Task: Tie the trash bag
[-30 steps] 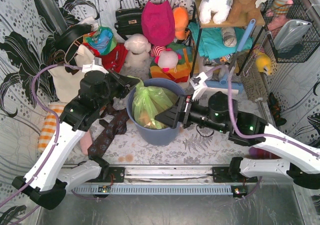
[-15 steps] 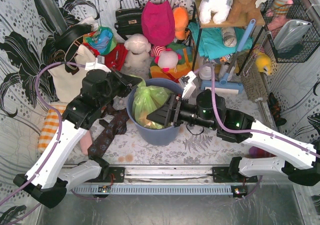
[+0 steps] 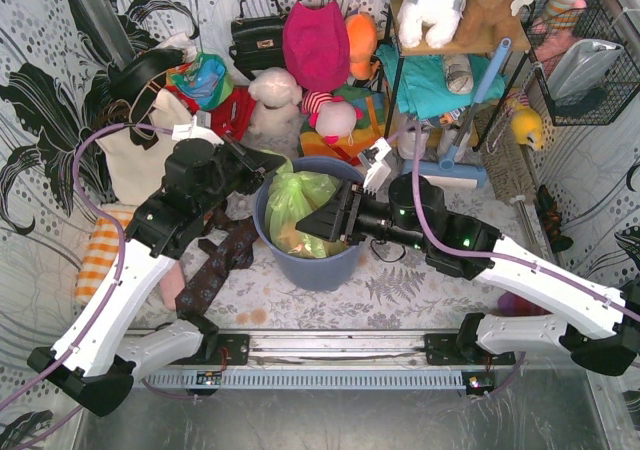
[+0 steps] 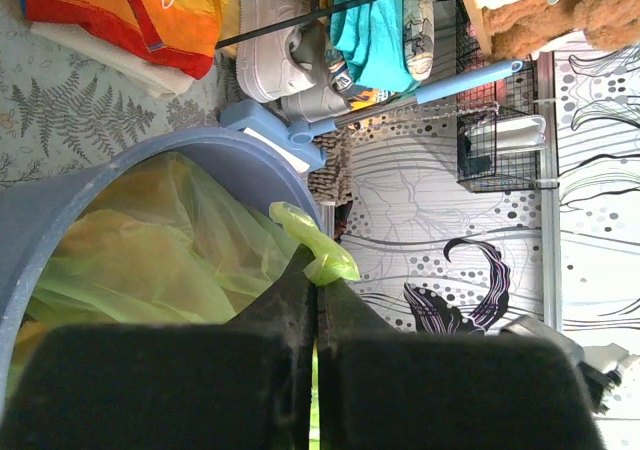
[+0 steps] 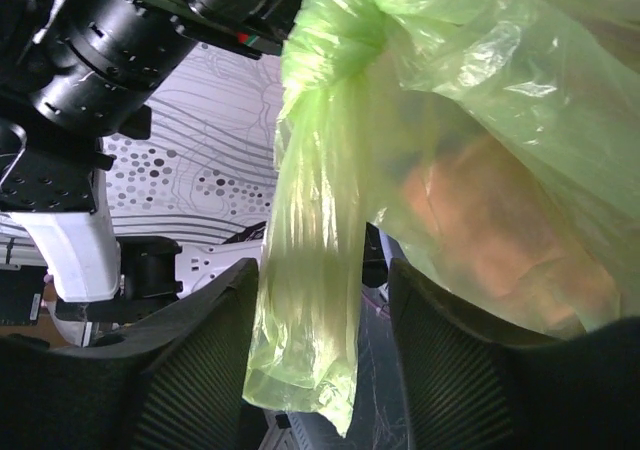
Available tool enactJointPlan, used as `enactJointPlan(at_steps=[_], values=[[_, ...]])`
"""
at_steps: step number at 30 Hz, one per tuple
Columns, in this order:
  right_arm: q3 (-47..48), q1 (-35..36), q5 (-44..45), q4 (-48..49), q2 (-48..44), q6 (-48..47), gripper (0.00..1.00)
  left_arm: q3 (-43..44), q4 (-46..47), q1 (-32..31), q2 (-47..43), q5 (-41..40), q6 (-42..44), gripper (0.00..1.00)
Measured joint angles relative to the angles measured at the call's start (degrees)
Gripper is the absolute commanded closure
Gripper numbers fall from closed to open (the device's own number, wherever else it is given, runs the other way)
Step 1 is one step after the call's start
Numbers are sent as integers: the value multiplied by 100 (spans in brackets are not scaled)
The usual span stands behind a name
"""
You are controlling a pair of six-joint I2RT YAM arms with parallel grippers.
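The trash bag (image 3: 300, 202) sits in the blue-grey bin (image 3: 312, 268). At its 10 o'clock the left gripper (image 4: 316, 295) pinches one bag corner tight; at 4 o'clock the right gripper (image 5: 322, 310) is spread (a flap hangs between).

No legible text, no readable labels, brand names, numbers or signs in any view
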Motion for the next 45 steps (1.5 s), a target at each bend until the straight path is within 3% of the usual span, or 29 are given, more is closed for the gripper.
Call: enactJointPlan(at_steps=[5,18,30,36,45], values=[[-35,-87,-197,9,114,35,46,-44,66,0,0,20,0,100],[-35,-155,-695,127,219,11,99,-142,68,0,-66,22,2,100],[-107,-155,-920,719,219,-662,100,-321,511,0,-92,63,516,100],[-109,-155,-984,925,219,-1204,100,-542,1263,0,-52,450,1480,100],[-470,-155,-1134,1460,175,-2448,100,-581,2391,0,210,1888,3206,100]])
